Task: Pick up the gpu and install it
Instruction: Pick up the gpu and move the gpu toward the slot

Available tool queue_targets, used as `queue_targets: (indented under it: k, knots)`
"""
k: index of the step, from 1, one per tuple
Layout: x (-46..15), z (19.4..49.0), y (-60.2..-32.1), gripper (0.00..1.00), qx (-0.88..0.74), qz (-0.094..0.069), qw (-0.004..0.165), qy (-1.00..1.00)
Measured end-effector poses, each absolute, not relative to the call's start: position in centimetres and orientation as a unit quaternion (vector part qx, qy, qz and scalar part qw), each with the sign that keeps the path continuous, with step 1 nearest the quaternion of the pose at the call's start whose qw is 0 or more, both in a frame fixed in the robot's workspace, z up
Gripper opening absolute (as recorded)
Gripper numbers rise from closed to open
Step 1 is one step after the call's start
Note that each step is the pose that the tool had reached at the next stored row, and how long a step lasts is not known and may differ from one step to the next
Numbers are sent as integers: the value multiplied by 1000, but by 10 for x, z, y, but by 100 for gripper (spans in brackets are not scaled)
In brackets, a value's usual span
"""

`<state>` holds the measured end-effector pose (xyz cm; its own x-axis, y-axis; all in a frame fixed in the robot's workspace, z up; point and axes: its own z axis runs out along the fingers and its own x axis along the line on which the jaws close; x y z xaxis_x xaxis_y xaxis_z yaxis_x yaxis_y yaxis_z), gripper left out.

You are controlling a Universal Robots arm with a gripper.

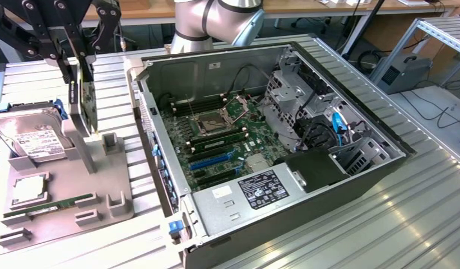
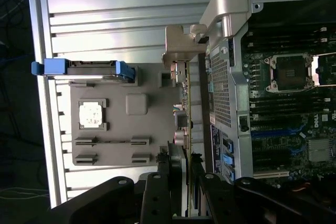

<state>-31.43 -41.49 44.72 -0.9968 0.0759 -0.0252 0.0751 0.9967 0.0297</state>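
The gripper point(image 1: 84, 60) point(image 2: 182, 174) was closed as a pinch on the two flat sides of the graphics card point(image 1: 88, 103) point(image 2: 185, 124), which stood upright on its edge. The card was over the grey tray point(image 1: 91, 185) point(image 2: 157, 145), between the hard drive point(image 1: 34, 137) point(image 2: 86, 69) and the open computer case point(image 1: 364, 185) point(image 2: 231, 93), and its silver end bracket point(image 2: 181, 45) was just beside the corner of the case. I could not tell if the lower edge of the card touched the tray.
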Motion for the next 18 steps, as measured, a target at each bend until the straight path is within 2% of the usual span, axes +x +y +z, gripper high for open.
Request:
queue_targets:
  k: [18]
  knots:
    - [-310,447,-419,27,38,14,13,999]
